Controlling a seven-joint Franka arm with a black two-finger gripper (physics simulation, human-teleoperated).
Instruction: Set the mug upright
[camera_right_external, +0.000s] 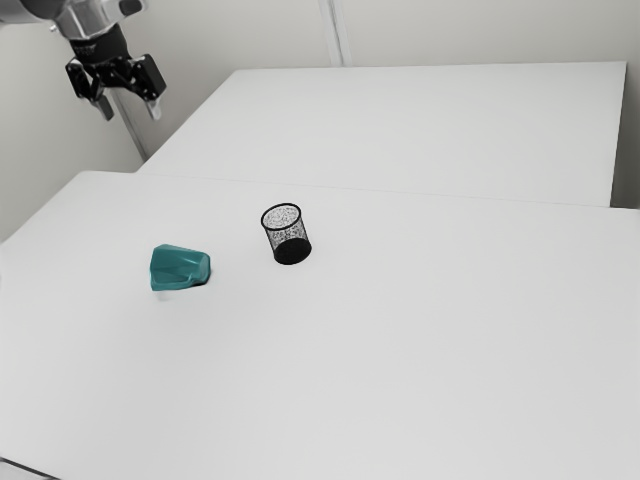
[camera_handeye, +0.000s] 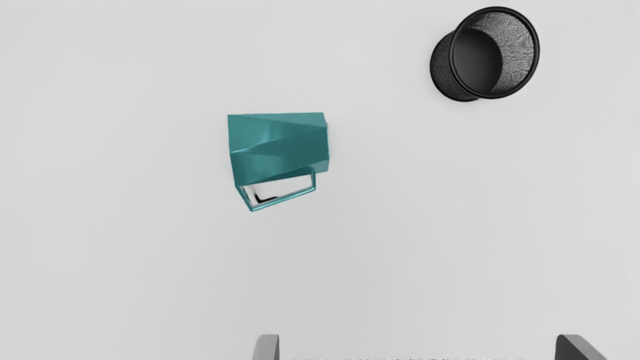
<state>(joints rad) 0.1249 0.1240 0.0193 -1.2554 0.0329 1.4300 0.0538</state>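
1. The teal, faceted ceramic-looking mug (camera_right_external: 180, 268) lies on its side, left of centre in the exterior view; righting it is left to do.
2. Its thin handle (camera_handeye: 283, 199) is an angular loop.
3. The black, round, wire-mesh cup (camera_right_external: 287, 235) stands upright on the smooth white tabletop (camera_right_external: 400, 350).
4. Upper left, the black two-finger gripper (camera_right_external: 131, 114) is spread, empty.

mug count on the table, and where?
1. The teal mug lies on its side on the white table, near the black mesh cup, with its handle out to one side. The mesh cup isn't counted.
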